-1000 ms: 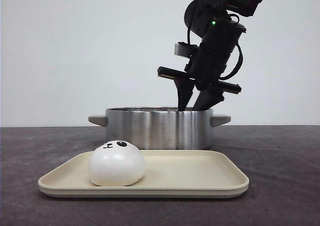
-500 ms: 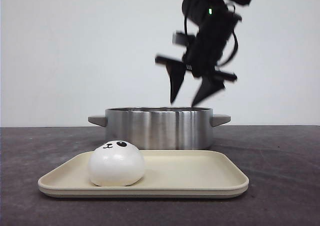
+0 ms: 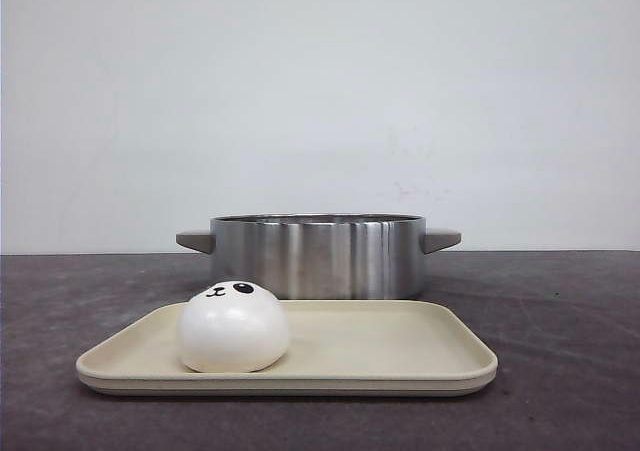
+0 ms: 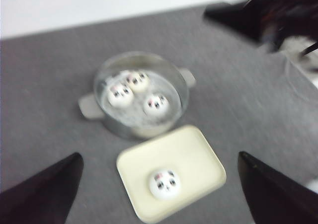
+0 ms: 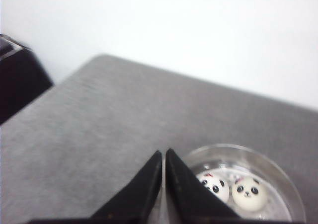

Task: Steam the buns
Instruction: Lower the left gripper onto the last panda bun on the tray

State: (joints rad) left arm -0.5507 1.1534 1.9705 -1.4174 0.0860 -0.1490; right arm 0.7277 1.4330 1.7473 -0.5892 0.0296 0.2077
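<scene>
One panda-faced white bun [image 3: 233,326] sits on the left part of the cream tray [image 3: 400,356]; from high above, the left wrist view shows that bun [image 4: 164,184] on the tray [image 4: 194,154]. Three buns [image 4: 134,91] lie inside the steel pot [image 4: 179,92]; two of them [image 5: 233,190] show in the right wrist view. My left gripper [image 4: 160,184] is open, far above the tray, its fingers [image 4: 44,191] wide apart. My right gripper [image 5: 164,154] is shut with nothing in it, high beside the pot [image 5: 283,174]. Neither gripper shows in the front view.
The steel pot [image 3: 318,256] stands just behind the tray on a dark grey table [image 3: 560,321], side handles sticking out left and right. The right arm's dark body [image 4: 273,15] shows blurred in the left wrist view. The left arm's dark body shows at the left of the right wrist view.
My right gripper, which was reaching into the pot, rose out of it and left the front view upward. Its jaws stood apart then and are together now. The bun on the tray has not moved.
</scene>
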